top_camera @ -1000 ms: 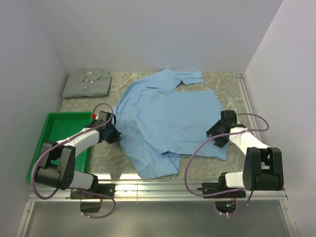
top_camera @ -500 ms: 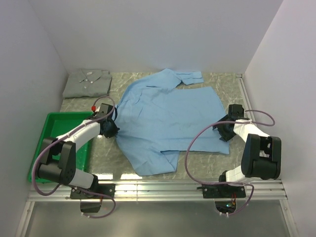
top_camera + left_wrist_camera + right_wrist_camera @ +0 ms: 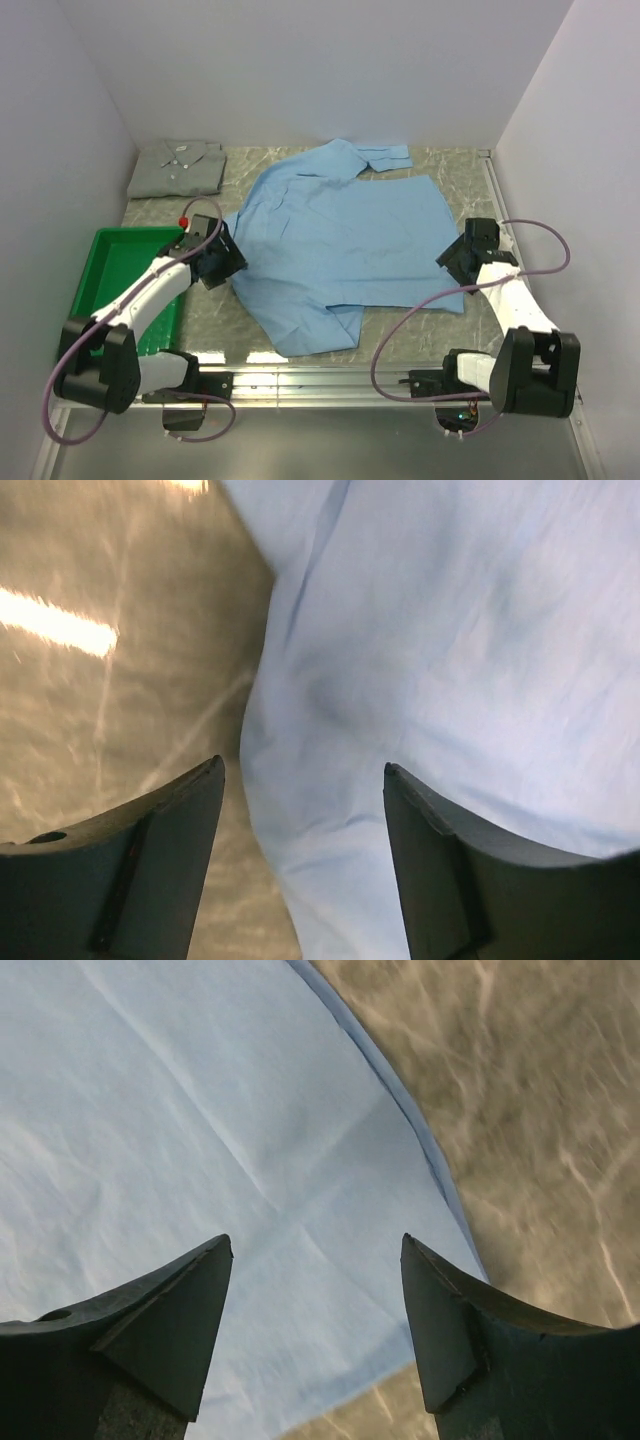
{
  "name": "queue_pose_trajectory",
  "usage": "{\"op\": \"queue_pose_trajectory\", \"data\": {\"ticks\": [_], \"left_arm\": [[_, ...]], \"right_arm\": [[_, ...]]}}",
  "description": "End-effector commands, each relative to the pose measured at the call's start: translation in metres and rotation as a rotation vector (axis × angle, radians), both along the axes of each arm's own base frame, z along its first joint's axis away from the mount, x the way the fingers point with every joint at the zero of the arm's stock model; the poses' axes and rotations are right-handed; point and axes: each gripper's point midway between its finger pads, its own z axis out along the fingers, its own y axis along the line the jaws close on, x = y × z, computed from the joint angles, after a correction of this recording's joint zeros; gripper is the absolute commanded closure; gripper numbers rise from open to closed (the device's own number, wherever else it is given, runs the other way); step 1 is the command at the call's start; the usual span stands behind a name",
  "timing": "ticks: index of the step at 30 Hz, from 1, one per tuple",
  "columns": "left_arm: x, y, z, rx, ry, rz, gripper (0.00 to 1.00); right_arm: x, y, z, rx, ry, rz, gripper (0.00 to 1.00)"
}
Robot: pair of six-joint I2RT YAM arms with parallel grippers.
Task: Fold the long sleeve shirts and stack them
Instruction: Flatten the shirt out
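Note:
A light blue long sleeve shirt (image 3: 340, 240) lies spread on the marbled table, a sleeve doubled over at its near edge. A pale grey-green shirt (image 3: 178, 168) rests folded at the back left. My left gripper (image 3: 228, 262) hovers open over the blue shirt's left edge; the left wrist view shows blue cloth (image 3: 450, 660) below the spread fingers, nothing held. My right gripper (image 3: 455, 258) stands open above the shirt's right corner; in the right wrist view that corner (image 3: 300, 1260) lies flat between the fingers.
A green plastic tray (image 3: 110, 275) sits at the front left beside the left arm. White walls close in the left, back and right. A metal rail (image 3: 400, 375) runs along the near edge. Bare table (image 3: 540, 1110) shows to the shirt's right.
The left gripper has opened and let go of the shirt's left edge. The right arm has swung out to the shirt's right corner, its jaws open a little wider.

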Motion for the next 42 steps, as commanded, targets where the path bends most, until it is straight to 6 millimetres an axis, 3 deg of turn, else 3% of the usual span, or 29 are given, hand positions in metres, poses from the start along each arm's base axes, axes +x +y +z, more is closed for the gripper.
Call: {"op": "queue_pose_trajectory", "data": {"ticks": [1, 4, 8, 12, 14, 17, 19, 20, 23, 29, 33, 39, 42], "left_arm": [[-0.037, -0.015, -0.014, -0.103, 0.102, 0.006, 0.29], [-0.055, -0.022, -0.026, -0.133, 0.144, 0.016, 0.31], [-0.063, -0.025, -0.039, -0.145, 0.178, 0.026, 0.32], [-0.063, -0.036, -0.041, -0.167, 0.195, -0.020, 0.32], [-0.061, -0.042, -0.039, -0.179, 0.192, -0.042, 0.32], [-0.054, -0.047, -0.036, -0.179, 0.175, -0.062, 0.33], [-0.047, -0.048, -0.032, -0.178, 0.158, -0.065, 0.33], [-0.046, -0.047, -0.033, -0.168, 0.156, -0.065, 0.33], [-0.036, -0.048, -0.029, -0.159, 0.130, -0.065, 0.36], [-0.021, -0.053, -0.021, -0.170, 0.098, -0.067, 0.42], [-0.012, -0.050, -0.017, -0.139, 0.079, -0.070, 0.43], [-0.010, -0.050, -0.014, -0.135, 0.068, -0.075, 0.44], [-0.012, -0.049, -0.016, -0.134, 0.070, -0.075, 0.44]], "right_arm": [[-0.032, -0.002, -0.005, -0.026, 0.068, -0.011, 0.24], [-0.043, 0.003, -0.006, -0.003, 0.067, -0.014, 0.24], [-0.057, 0.011, -0.018, 0.034, 0.093, 0.000, 0.26], [-0.052, 0.027, -0.014, 0.078, 0.064, 0.077, 0.27], [-0.046, 0.051, -0.008, 0.091, 0.046, 0.216, 0.29], [-0.037, 0.118, 0.013, 0.098, -0.026, 0.560, 0.29], [-0.036, 0.150, 0.022, 0.111, -0.069, 0.719, 0.29], [-0.044, 0.175, 0.026, 0.123, -0.078, 0.829, 0.29], [-0.065, 0.214, 0.026, 0.110, -0.063, 1.050, 0.29], [-0.123, 0.269, 0.019, 0.119, -0.010, 1.438, 0.29], [-0.127, 0.275, 0.011, 0.080, 0.036, 1.462, 0.30], [-0.098, 0.268, -0.004, -0.063, 0.089, 1.328, 0.39], [-0.085, 0.270, -0.003, -0.104, 0.066, 1.280, 0.50]]}}
